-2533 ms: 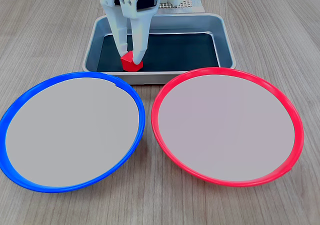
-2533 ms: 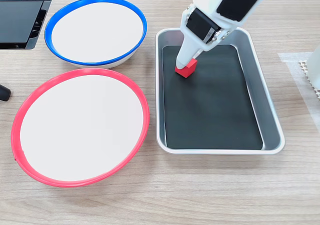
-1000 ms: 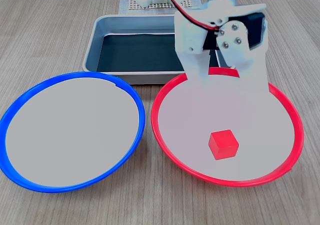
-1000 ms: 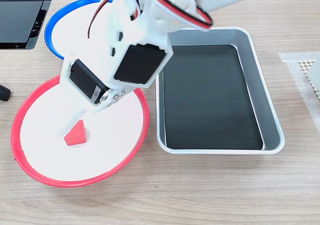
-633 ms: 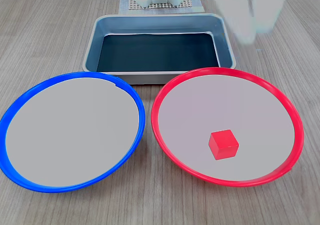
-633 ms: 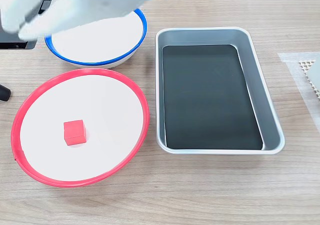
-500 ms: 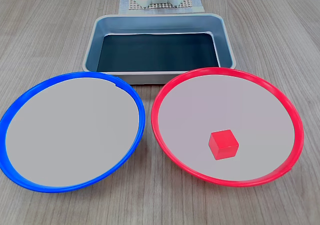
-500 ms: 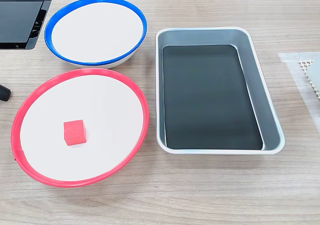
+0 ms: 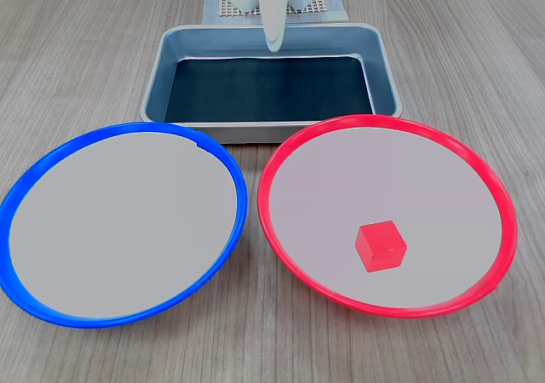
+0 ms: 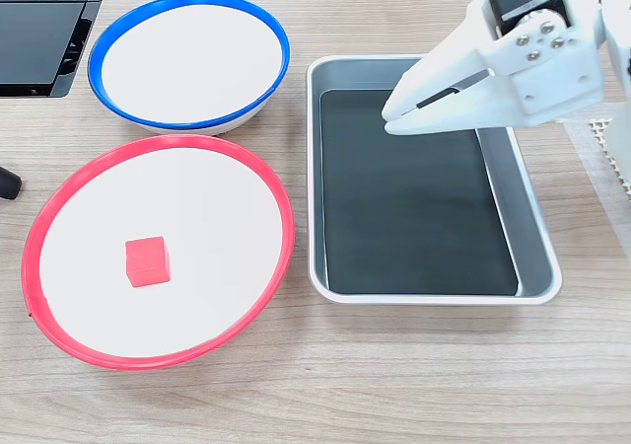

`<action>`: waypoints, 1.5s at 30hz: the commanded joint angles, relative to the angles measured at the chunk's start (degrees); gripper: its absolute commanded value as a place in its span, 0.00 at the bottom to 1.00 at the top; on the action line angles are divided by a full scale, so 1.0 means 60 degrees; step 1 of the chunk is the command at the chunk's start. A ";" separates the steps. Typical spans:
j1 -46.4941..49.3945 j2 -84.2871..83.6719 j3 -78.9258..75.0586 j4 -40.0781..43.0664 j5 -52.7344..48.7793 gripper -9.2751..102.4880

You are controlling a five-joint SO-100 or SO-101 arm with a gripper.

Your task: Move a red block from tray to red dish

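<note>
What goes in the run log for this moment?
block: in red dish | tray: empty | tool: over tray, holding nothing

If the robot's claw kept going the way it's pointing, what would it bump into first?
Probably the tray. The gripper points left and slightly down above its black bottom, so it might meet that bottom or the far wall; height is hard to judge.
</note>
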 commanded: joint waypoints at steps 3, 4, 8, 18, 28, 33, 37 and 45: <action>0.0044 0.0791 0.0073 0.1216 -0.0205 0.08; 0.0029 0.0908 0.0073 0.1509 -0.0249 0.08; 0.0000 0.1318 0.0073 0.2139 -0.0220 0.08; -0.0103 0.1450 0.0073 0.2300 -0.0381 0.08; -0.0044 0.1450 0.0073 0.2300 -0.0308 0.08; -0.0044 0.1450 0.0073 0.2300 -0.0308 0.08; -0.0044 0.1450 0.0073 0.2300 -0.0308 0.08; -0.0044 0.1450 0.0073 0.2300 -0.0308 0.08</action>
